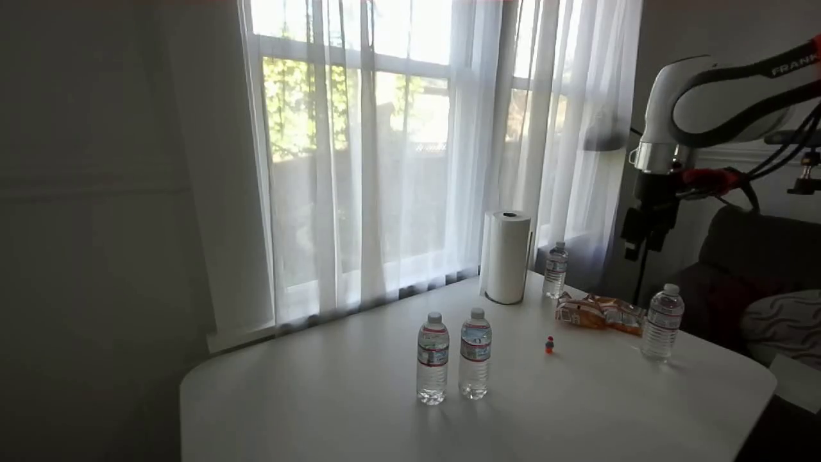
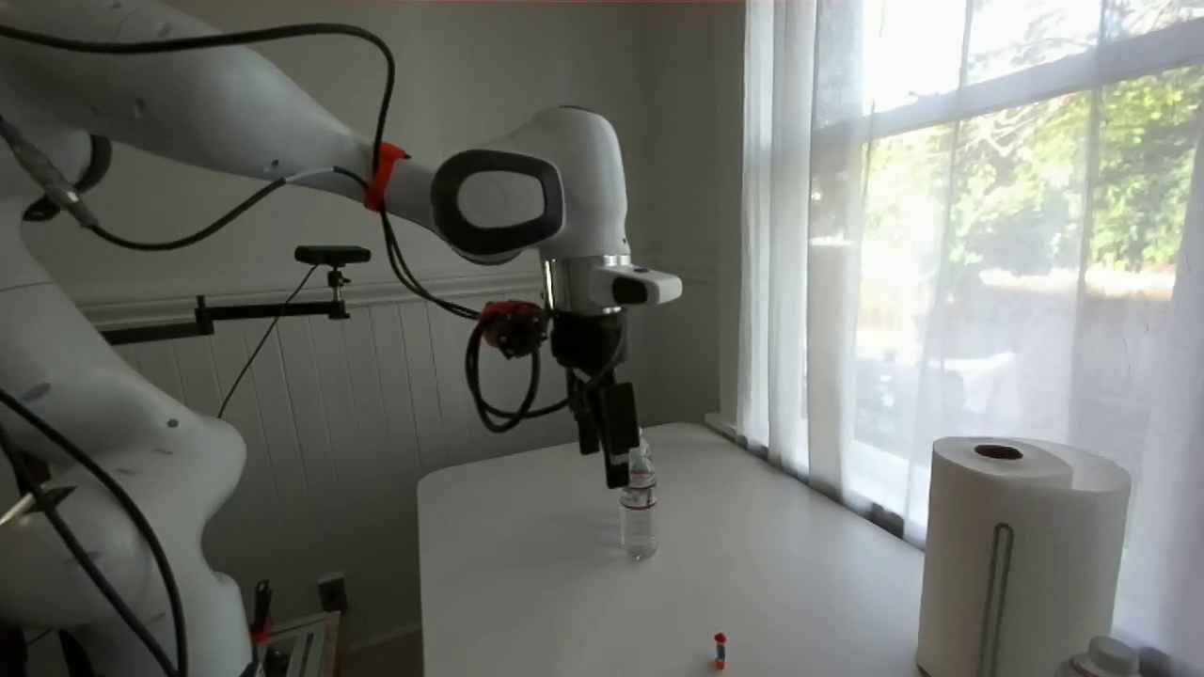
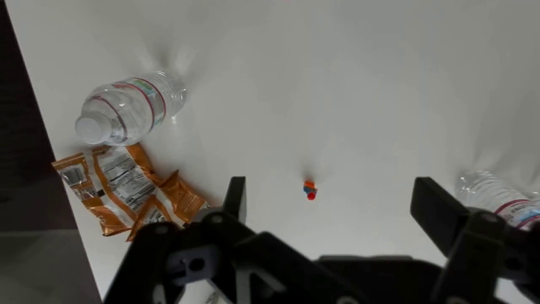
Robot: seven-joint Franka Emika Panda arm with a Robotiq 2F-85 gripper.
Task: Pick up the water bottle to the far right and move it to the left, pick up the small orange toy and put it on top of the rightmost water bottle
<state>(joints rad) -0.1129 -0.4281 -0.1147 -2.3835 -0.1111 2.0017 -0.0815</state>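
Upper left in an exterior view, there's the arm (image 2: 216, 113), all smooth white, a black cable (image 2: 390, 85) looping over it and an orange-red strap (image 2: 382, 177) wrapped round! Upper middle, a black oval ring (image 2: 489, 242), then a silver band (image 2: 569, 284). Upper right in an exterior view, pale lettering (image 1: 795, 66) (FRANK, right up to the frame's edge) on black. Bottom of the wrist view: matte-black gripper (image 3: 331, 200), grey plate (image 3: 192, 255), round screws (image 3: 216, 218)!

- Rightmost water bottle (image 1: 663, 322) in an exterior view: clear, white-capped, pale-labelled, upright on the desk (image 1: 321, 398)
- Small orange toy (image 3: 310, 190): red-topped, blue-middled, standing upright, apart from that bottle
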